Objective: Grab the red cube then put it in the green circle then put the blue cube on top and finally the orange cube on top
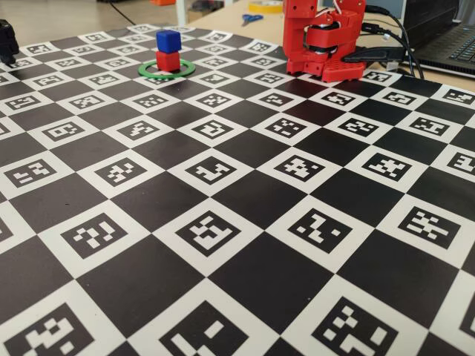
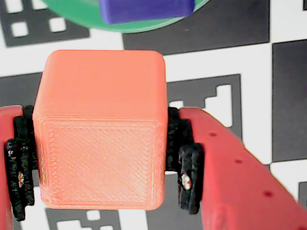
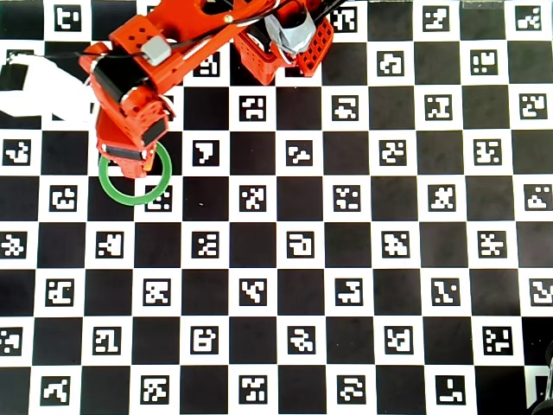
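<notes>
In the wrist view my gripper (image 2: 104, 167) is shut on the orange cube (image 2: 100, 129), its black pads pressing both side faces, high above the board. Ahead of it lie the blue cube (image 2: 144, 9) and an arc of the green circle (image 2: 72, 12). In the fixed view the blue cube (image 1: 168, 41) sits on the red cube (image 1: 168, 61) inside the green circle (image 1: 167, 71); there the red arm (image 1: 323, 41) appears folded at the back right. In the overhead view the arm's head (image 3: 130, 130) covers the top of the green circle (image 3: 134, 197) and hides the cubes.
The black-and-white checkered marker board (image 1: 237, 222) covers the table. The arm's base (image 3: 285, 39) stands at the top of the overhead view. Scissors (image 1: 251, 18), cables and a laptop (image 1: 453, 44) lie beyond the board's far edge.
</notes>
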Controlling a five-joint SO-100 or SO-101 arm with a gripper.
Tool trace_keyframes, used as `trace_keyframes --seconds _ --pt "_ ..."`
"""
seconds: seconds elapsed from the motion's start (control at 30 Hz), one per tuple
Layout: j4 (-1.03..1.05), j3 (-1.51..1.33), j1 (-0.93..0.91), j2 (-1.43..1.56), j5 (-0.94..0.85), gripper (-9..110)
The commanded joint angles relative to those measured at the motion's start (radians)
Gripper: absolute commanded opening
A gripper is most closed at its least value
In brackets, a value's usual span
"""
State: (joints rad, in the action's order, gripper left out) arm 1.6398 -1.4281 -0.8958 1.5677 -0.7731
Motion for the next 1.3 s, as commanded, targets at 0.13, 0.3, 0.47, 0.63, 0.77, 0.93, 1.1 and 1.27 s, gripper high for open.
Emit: trace_keyframes --seconds 0.13,0.3,0.47,0.63,0.77,0.93,1.1,1.27 --pt "0.002 0.075 -0.038 0.002 -0.110 6" --pt "-0.038 0.046 -0.048 -0.012 -0.130 6" --pt "-0.091 0.014 -0.058 -0.032 -0.146 6" --pt "-0.133 -0.018 -0.071 -0.046 -0.161 6" --pt "-0.155 -0.048 -0.080 -0.052 -0.175 6" --pt "-0.167 -0.080 -0.081 -0.055 -0.184 6" --pt "-0.175 -0.098 -0.081 -0.055 -0.184 6" --pt "-0.190 -0.117 -0.080 -0.055 -0.184 6"
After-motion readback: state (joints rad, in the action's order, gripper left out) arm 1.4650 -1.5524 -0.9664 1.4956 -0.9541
